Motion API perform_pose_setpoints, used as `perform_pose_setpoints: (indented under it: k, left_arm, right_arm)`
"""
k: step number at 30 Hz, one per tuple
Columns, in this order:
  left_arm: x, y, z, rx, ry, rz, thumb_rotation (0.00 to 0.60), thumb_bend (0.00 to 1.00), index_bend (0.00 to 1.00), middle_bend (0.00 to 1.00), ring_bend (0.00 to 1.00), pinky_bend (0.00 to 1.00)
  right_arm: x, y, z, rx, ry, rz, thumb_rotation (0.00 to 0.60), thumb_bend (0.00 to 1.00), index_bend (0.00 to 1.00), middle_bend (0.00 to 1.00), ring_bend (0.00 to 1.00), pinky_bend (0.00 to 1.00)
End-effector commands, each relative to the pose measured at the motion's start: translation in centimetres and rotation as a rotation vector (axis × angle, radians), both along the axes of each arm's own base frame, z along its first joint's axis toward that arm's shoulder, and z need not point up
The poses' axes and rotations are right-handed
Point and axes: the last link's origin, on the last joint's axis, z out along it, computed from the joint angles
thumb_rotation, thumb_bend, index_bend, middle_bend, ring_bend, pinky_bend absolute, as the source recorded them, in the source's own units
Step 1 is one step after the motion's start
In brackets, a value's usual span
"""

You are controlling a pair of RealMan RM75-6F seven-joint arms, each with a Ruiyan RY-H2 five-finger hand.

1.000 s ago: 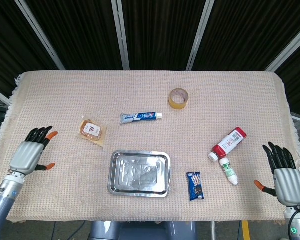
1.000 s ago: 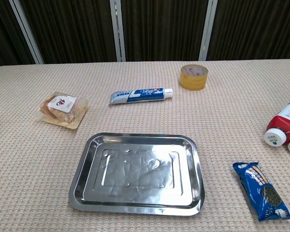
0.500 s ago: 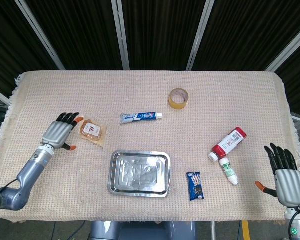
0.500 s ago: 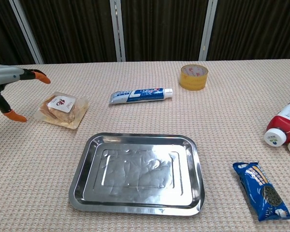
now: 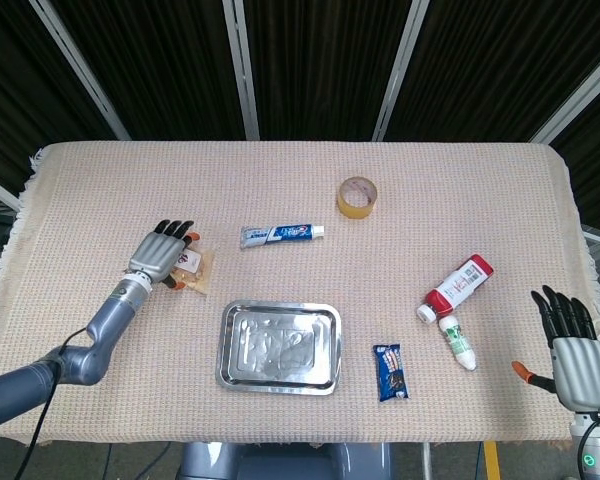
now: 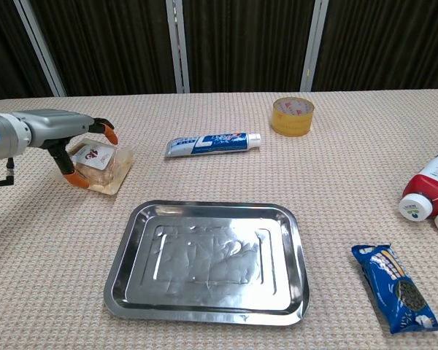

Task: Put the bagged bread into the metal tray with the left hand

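The bagged bread [image 5: 191, 267] [image 6: 102, 165], a clear pouch with a white label, lies on the cloth left of the metal tray [image 5: 278, 346] [image 6: 208, 259]. My left hand [image 5: 161, 257] [image 6: 64, 136] reaches over the bag's left end, with its fingers spread above the bag and its thumb low at the near edge. The hand does not grip the bag. The tray lies flat with nothing in it. My right hand [image 5: 576, 356] rests open at the table's right front corner, seen only in the head view.
A toothpaste tube [image 5: 282, 233] [image 6: 213, 144] lies behind the tray, and a tape roll [image 5: 358, 196] [image 6: 293, 116] further back. To the right are a red-and-white bottle [image 5: 460, 286], a small white bottle [image 5: 459, 343] and a blue cookie pack [image 5: 391, 372] [image 6: 396, 286].
My left hand has swept in from the table's left edge to the bagged bread and now straddles its left end. The right hand has barely moved.
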Motion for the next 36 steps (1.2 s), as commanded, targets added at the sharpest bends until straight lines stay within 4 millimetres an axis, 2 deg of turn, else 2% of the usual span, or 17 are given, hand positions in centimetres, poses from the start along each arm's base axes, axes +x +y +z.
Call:
perform_pose_setpoints:
  k: [1, 2, 4, 6, 11, 17, 20, 25, 33, 34, 36]
  left_arm:
    - [0.6, 0.4, -0.8, 0.013, 0.004, -0.011, 0.6, 0.32, 0.34, 0.07, 0.21, 0.4]
    - [0.9, 0.4, -1.0, 0.018, -0.008, -0.013, 0.6, 0.36, 0.4, 0.13, 0.3, 0.47]
    - [1.2, 0.3, -1.2, 0.033, -0.026, -0.023, 0.6, 0.42, 0.47, 0.23, 0.39, 0.52]
    - [1.3, 0.2, -1.1, 0.062, -0.049, -0.044, 0.6, 0.47, 0.53, 0.31, 0.44, 0.55]
    - [1.4, -0.6, -0.1, 0.132, -0.144, -0.097, 0.6, 0.52, 0.58, 0.39, 0.46, 0.56]
    - [1.9, -2.2, 2.5, 0.203, -0.295, -0.18, 0.6, 0.51, 0.58, 0.39, 0.45, 0.56]
    - [2.8, -3.2, 3.1, 0.203, -0.345, -0.223, 0.6, 0.51, 0.57, 0.39, 0.45, 0.56]
    - [5.7, -6.0, 2.0, 0.107, -0.388, -0.326, 0.6, 0.52, 0.57, 0.39, 0.44, 0.56]
    - [10.1, -10.0, -1.9, -0.066, -0.4, -0.451, 0.6, 0.51, 0.55, 0.38, 0.43, 0.56]
    - [10.3, -10.3, -2.2, -0.078, -0.397, -0.461, 0.6, 0.5, 0.55, 0.37, 0.42, 0.56]
    - [10.9, -10.9, -3.1, -0.105, -0.394, -0.477, 0.6, 0.42, 0.51, 0.34, 0.38, 0.54]
  right_arm:
    - [0.0, 0.0, 0.0, -0.002, -0.001, -0.002, 0.6, 0.0, 0.0, 0.0, 0.0, 0.0]
    - [-0.1, 0.1, 0.0, -0.004, -0.002, -0.003, 0.6, 0.0, 0.0, 0.0, 0.0, 0.0]
    - [-0.1, 0.2, 0.1, -0.007, -0.002, -0.004, 0.6, 0.0, 0.0, 0.0, 0.0, 0.0]
    - [-0.2, 0.2, 0.2, -0.01, 0.0, -0.006, 0.6, 0.0, 0.0, 0.0, 0.0, 0.0]
    - [-0.3, 0.2, 0.3, -0.012, -0.001, -0.007, 0.6, 0.0, 0.0, 0.0, 0.0, 0.0]
    - [-0.4, 0.2, 0.2, -0.009, -0.003, -0.003, 0.6, 0.0, 0.0, 0.0, 0.0, 0.0]
    - [-0.4, 0.1, 0.2, -0.007, -0.003, 0.0, 0.6, 0.0, 0.0, 0.0, 0.0, 0.0]
    - [-0.1, 0.0, 0.0, 0.001, -0.016, 0.013, 0.6, 0.0, 0.0, 0.0, 0.0, 0.0]
    - [-0.3, 0.1, 0.2, 0.0, -0.021, 0.012, 0.6, 0.0, 0.0, 0.0, 0.0, 0.0]
    - [-0.3, 0.1, 0.2, -0.001, -0.022, 0.011, 0.6, 0.0, 0.0, 0.0, 0.0, 0.0]
    - [-0.4, 0.3, 0.3, -0.001, -0.029, 0.008, 0.6, 0.0, 0.0, 0.0, 0.0, 0.0]
